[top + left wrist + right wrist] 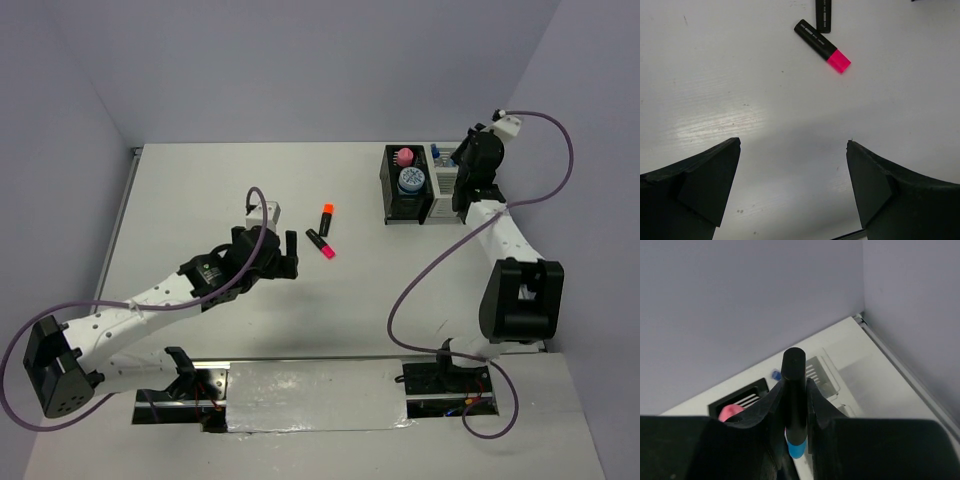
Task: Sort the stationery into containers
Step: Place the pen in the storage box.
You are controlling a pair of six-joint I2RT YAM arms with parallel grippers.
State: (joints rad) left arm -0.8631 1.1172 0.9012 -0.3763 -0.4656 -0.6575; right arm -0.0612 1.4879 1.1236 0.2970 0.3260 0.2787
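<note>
Two markers lie loose, and one is held.
Our left fingers are wide open above the desk, near the pink marker and the orange marker. Our right fingers squeeze the blue marker, blue end down, over the black box and the white box.

Open table was seen around the pink marker and orange marker at centre; the black box seemed filled.
</note>
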